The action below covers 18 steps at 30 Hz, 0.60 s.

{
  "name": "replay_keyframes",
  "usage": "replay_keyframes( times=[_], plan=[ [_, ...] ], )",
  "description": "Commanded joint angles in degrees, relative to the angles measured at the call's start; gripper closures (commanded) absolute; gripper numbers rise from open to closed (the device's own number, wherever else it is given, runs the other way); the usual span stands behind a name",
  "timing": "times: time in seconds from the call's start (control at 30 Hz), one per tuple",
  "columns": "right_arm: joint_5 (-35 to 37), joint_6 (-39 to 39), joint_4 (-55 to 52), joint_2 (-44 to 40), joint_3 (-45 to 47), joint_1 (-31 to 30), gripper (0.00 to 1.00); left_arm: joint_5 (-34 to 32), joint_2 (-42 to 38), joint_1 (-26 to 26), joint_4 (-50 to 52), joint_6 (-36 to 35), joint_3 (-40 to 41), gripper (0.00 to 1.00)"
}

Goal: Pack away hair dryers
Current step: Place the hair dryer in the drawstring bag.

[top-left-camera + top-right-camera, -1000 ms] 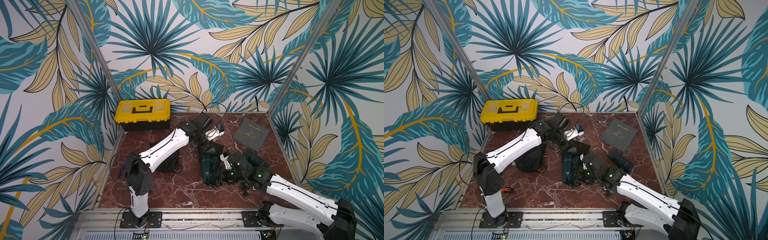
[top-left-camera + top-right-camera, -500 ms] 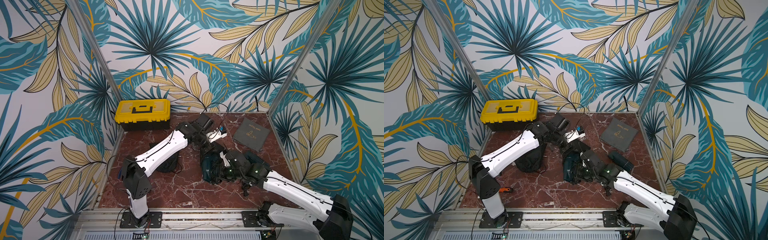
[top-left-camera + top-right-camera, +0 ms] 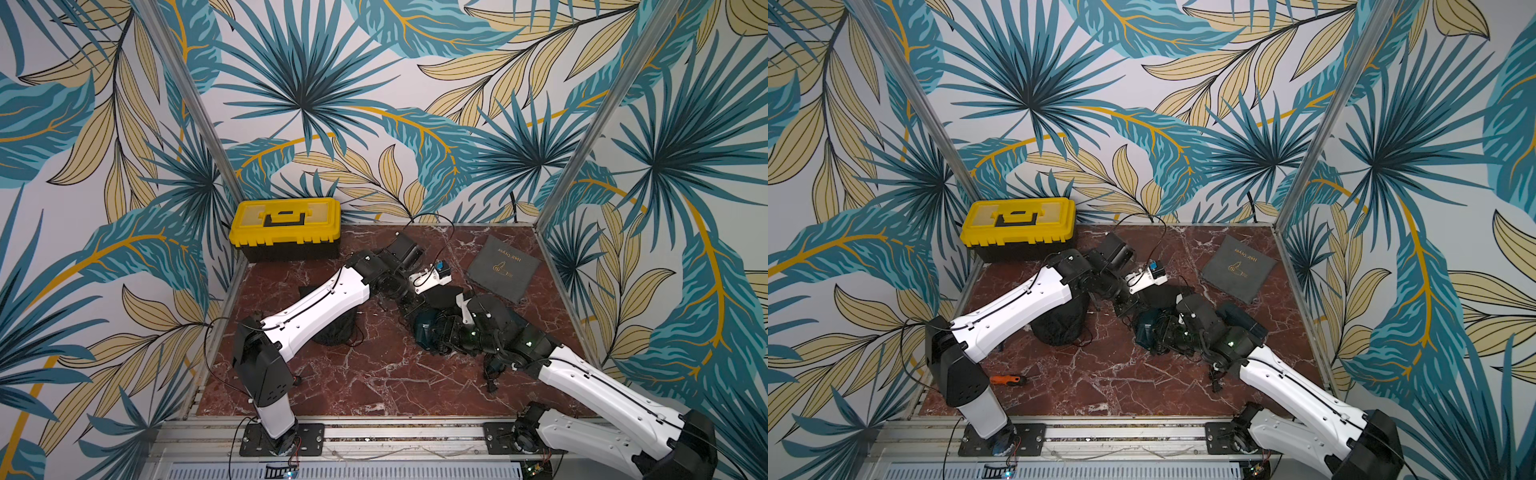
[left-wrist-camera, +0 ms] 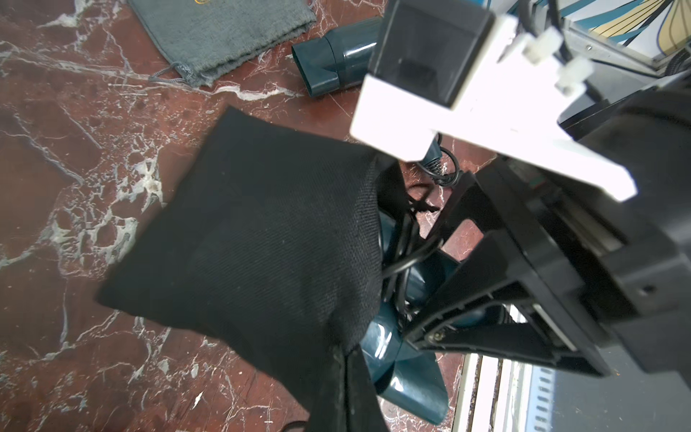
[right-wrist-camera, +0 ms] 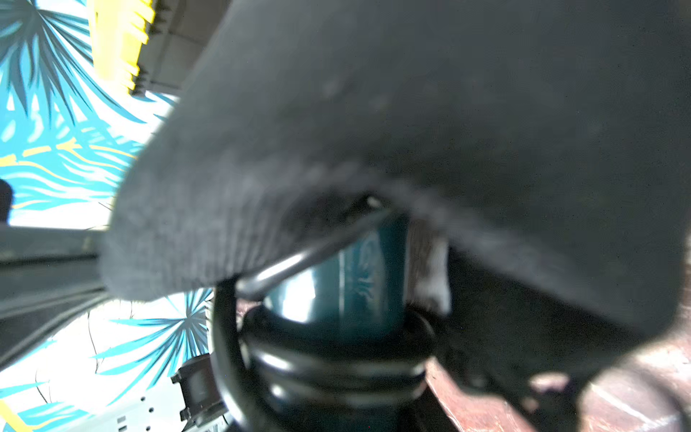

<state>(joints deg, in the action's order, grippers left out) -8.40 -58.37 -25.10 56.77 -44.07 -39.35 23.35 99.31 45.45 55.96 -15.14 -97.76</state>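
Low over the marble table [image 3: 374, 374], the right arm reaches flat from the lower right of both top views toward centre. Its right gripper [image 4: 418, 288] is clamped across a teal hair dryer [image 4: 407, 377]. In the left wrist view the dryer's long axis runs from lower right up into the mouth of a black pouch [image 4: 261, 243], with its wide end outside. The left gripper [image 4: 347, 407] pinches the pouch's rim shut between its jaws at bottom centre, that arm angled in from lower left with its wrist bent down. The push likely follows that axis, and the right arm is the nearer. Beyond, a second teal dryer [image 4: 336, 60] lies beside a grey pouch [image 3: 503, 268], and a yellow toolbox [image 3: 286, 224] sits upper left.
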Motion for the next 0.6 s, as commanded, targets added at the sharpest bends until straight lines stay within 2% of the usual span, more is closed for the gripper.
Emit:
replay_keyframes(
  times=[0.0, 0.57],
  plan=[
    [2.2, -1.3, 4.6, -1.3, 0.9, 0.8, 1.0, 3.3, -0.9, 0.3, 0.3, 1.0, 0.8, 1.0],
    [11.4, -7.8, 12.0, 0.2, 1.8, 2.0, 1.0, 10.6, -2.5, 1.3, 0.5, 3.5, 0.9, 1.0]
  ],
)
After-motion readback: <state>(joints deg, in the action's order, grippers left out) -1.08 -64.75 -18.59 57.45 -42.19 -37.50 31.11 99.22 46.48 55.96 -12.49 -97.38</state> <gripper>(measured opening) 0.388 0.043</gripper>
